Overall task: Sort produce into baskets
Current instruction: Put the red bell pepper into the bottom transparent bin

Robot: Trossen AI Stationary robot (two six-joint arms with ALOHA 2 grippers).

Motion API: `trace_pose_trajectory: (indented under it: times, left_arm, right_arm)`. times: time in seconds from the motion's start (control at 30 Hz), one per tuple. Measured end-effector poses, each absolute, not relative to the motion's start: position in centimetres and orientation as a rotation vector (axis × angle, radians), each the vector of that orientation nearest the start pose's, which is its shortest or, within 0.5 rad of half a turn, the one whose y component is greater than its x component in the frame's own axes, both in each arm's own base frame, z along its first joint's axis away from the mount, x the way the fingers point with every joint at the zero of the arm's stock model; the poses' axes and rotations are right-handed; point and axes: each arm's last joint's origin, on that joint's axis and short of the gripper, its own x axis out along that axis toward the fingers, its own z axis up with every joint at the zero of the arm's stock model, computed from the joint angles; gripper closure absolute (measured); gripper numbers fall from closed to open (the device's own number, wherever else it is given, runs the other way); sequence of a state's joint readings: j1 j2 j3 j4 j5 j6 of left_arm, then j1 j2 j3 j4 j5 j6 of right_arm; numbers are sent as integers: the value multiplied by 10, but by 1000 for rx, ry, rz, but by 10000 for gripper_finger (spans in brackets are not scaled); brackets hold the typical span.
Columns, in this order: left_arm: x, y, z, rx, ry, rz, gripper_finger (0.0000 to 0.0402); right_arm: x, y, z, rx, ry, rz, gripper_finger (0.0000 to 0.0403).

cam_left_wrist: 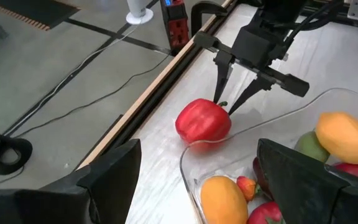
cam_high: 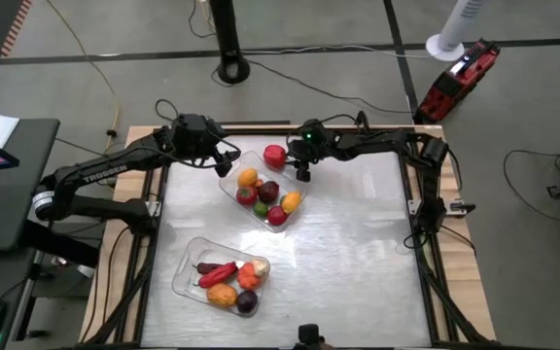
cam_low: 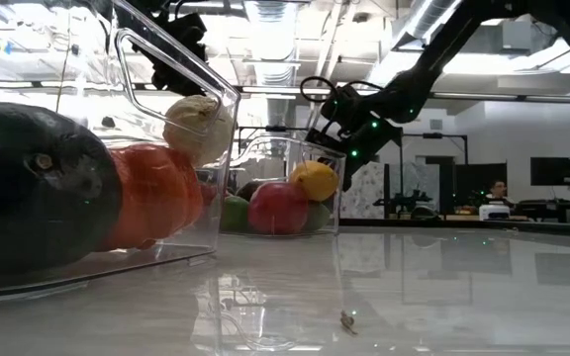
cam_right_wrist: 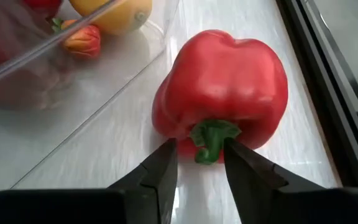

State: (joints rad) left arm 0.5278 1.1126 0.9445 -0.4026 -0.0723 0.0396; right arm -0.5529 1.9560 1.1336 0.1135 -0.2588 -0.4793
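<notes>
A red bell pepper (cam_high: 275, 154) (cam_right_wrist: 222, 87) lies on its side on the table, just beyond the far corner of the far clear basket (cam_high: 224, 185), its green stem (cam_right_wrist: 210, 138) toward my right gripper. My right gripper (cam_high: 294, 161) (cam_right_wrist: 201, 155) is down at the pepper, a finger on each side of the stem and a narrow gap between them. My left gripper (cam_high: 227, 160) (cam_left_wrist: 197, 186) hangs open above the far basket's far left end. That basket holds several fruits. The near basket (cam_high: 183, 277) holds several vegetables. My right gripper comes at the pepper's stem (cam_right_wrist: 211, 146) slanting down from the table's right. One finger (cam_right_wrist: 238, 158) lies against the stem's green collar. Beside the other finger (cam_right_wrist: 163, 162) a strip of red still shows, so I cannot tell whether the pinch has closed. The pepper rests on the table.
The table's far wooden edge (cam_left_wrist: 160, 81) runs close behind the pepper. The far basket's clear wall (cam_right_wrist: 55, 46) stands right beside it. Bare tabletop (cam_high: 358, 243) stretches to the right of both baskets.
</notes>
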Motion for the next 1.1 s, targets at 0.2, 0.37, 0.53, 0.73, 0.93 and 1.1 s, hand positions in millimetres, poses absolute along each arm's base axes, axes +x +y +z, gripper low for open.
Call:
trace_pose_trajectory:
  times: [0.2, 0.37, 0.53, 0.73, 0.93, 1.1]
  left_arm:
    - [203, 121, 306, -93, 575, 572, 93]
    - [203, 121, 306, -93, 575, 572, 93]
    - [203, 121, 306, -94, 575, 572, 93]
    - [203, 121, 306, -94, 575, 572, 93]
    - [203, 121, 306, -102, 572, 575, 93]
    - [203, 121, 306, -103, 572, 575, 93]
  right_arm:
    - [347, -204, 147, -179, 700, -116, 277]
    - [347, -204, 147, -172, 699, -118, 317]
    - [346, -206, 147, -179, 713, -147, 358]
    - [345, -208, 147, -176, 717, -154, 359]
    - [339, -205, 162, -183, 736, -168, 359]
    - [332, -200, 188, -201, 705, -179, 359]
